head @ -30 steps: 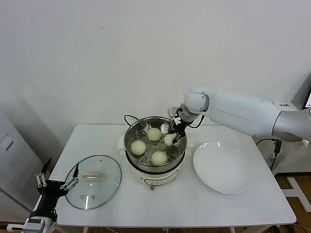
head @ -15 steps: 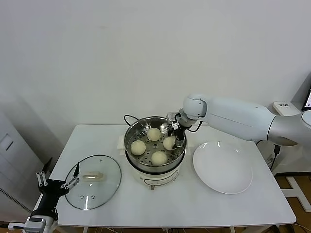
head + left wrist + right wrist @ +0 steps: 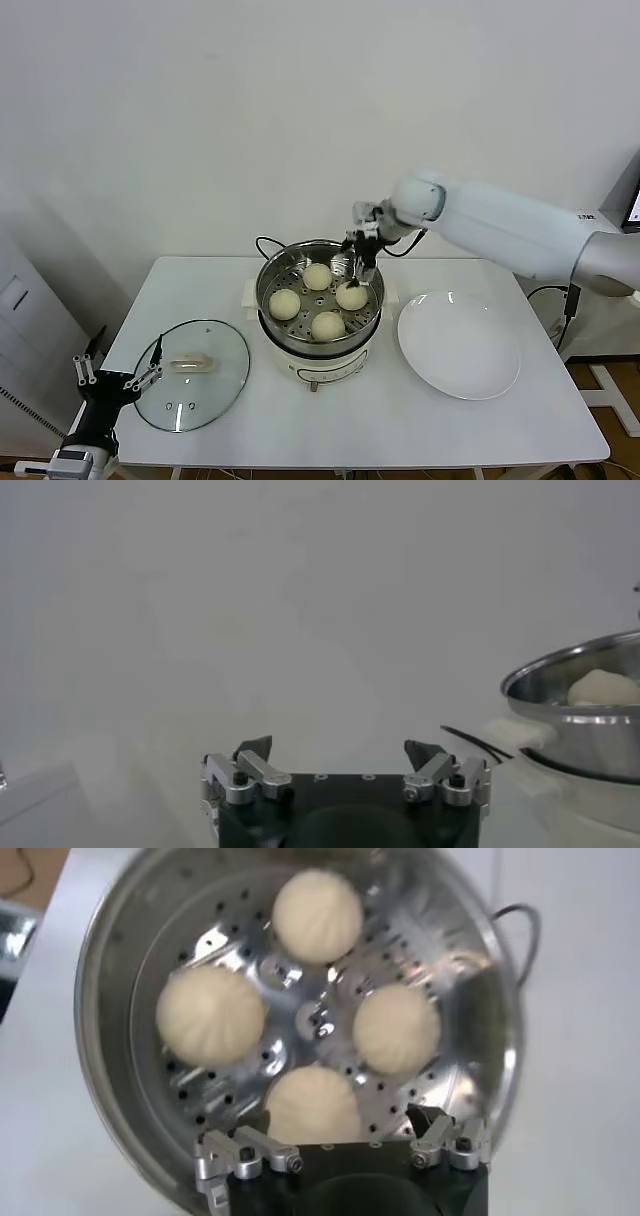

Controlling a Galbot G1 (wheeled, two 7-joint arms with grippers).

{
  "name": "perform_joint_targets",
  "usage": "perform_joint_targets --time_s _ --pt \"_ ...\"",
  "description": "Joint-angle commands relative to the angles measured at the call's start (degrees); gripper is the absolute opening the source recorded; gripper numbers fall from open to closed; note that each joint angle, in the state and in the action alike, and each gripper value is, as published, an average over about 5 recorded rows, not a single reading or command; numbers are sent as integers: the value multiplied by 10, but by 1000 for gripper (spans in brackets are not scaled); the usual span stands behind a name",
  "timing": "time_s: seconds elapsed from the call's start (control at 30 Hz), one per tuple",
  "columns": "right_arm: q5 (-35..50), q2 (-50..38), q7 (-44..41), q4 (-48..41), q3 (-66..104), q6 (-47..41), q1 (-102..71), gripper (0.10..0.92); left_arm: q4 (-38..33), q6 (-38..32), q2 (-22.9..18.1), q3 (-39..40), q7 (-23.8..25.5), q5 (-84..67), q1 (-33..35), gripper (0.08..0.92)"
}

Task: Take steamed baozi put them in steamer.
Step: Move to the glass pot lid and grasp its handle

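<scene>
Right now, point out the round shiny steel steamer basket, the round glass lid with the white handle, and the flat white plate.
steamer (image 3: 271, 277), head view, the inner left wall of the basket.
glass lid (image 3: 215, 372), head view, bare glass beside the handle.
white plate (image 3: 459, 345), head view, the plate's bare middle.

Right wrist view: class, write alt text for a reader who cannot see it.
Four pale round buns sit apart in a shiny perforated steel steamer basket, seen from straight above. The right gripper hangs over the nearest bun, its fingers open and holding nothing.
</scene>
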Motion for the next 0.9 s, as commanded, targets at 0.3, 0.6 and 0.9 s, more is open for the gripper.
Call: perform_joint_targets --time_s 0.3,0.6,0.9 --pt "222 -179 539 81 602 162 -491 823 0 4 4 18 -4 13 -12 823" --pt "155 -88 549 197 990 202 -929 823 -4 3 12 25 -5 27 -8 823" --pt "34 61 482 388 1124 241 -1248 823 21 -31 5 27 -4 82 -6 823"
